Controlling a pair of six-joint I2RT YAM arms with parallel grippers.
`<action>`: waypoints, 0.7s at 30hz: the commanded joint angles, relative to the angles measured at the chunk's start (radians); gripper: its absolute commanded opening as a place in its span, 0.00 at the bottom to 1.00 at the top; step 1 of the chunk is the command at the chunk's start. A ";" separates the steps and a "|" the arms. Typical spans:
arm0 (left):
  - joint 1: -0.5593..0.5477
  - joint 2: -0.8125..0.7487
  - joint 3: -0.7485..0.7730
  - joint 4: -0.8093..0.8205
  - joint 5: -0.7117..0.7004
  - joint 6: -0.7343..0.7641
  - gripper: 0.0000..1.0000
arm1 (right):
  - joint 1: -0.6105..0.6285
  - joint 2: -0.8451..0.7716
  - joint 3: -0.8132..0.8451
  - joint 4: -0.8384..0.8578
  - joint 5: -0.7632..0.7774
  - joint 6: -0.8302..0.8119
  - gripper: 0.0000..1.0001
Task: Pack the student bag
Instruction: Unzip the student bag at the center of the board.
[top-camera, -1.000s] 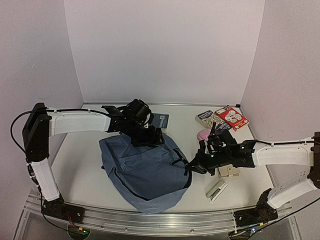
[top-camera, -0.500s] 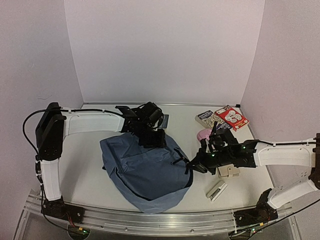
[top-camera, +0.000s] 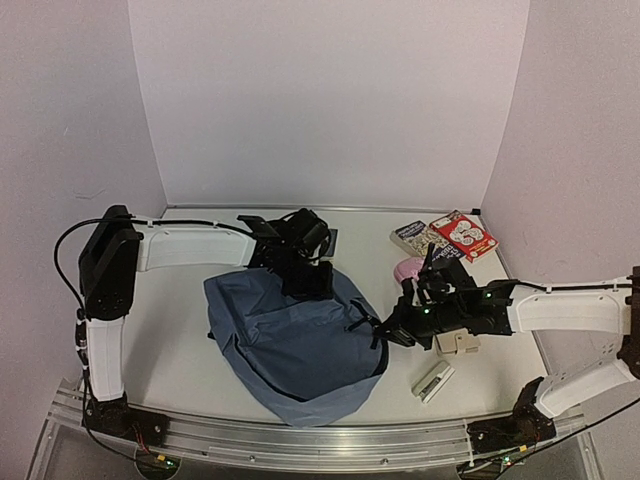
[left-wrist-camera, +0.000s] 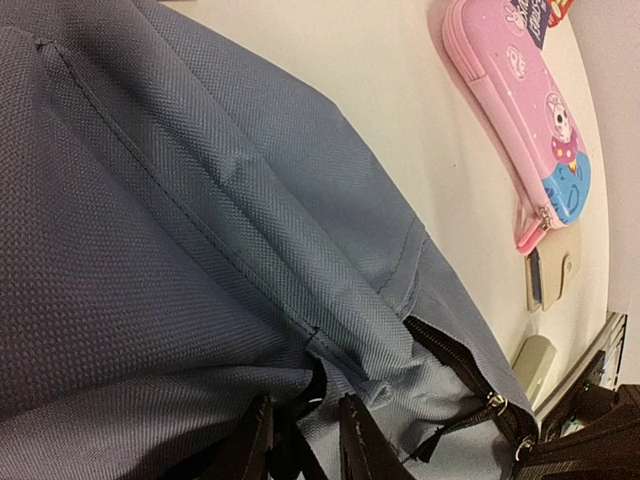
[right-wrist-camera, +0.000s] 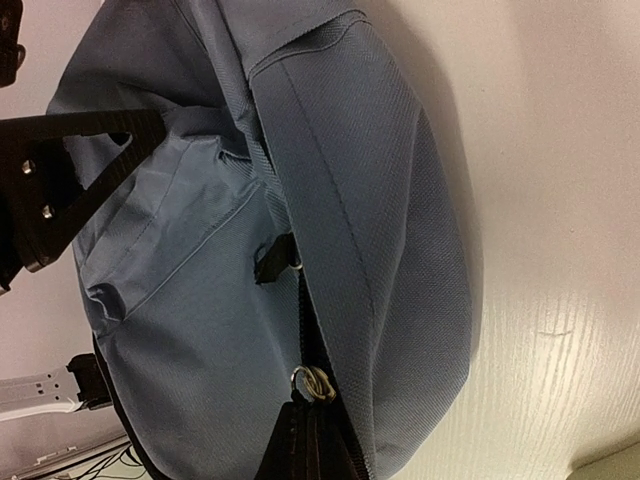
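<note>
Left jaws, nearly closed, pinch a fold of the student bag (top-camera: 290, 345); right jaws clamp tight on its zipper pull (right-wrist-camera: 313, 384), tab buried between them.

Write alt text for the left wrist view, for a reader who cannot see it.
The dusty-blue student bag fills most of the frame, and the left gripper at the bottom edge pinches a fold of its fabric beside the black zipper. Beyond the bag, a pink pencil case lies on the white table.
</note>
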 joint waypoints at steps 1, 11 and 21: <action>-0.004 0.022 0.019 0.058 0.042 -0.013 0.18 | 0.002 -0.037 -0.003 0.024 0.016 -0.011 0.00; 0.037 -0.026 -0.005 0.087 -0.087 -0.025 0.00 | 0.002 -0.075 -0.028 0.019 -0.011 0.025 0.00; 0.141 -0.072 -0.118 0.256 -0.054 -0.067 0.00 | 0.017 -0.187 -0.098 -0.015 -0.090 0.081 0.00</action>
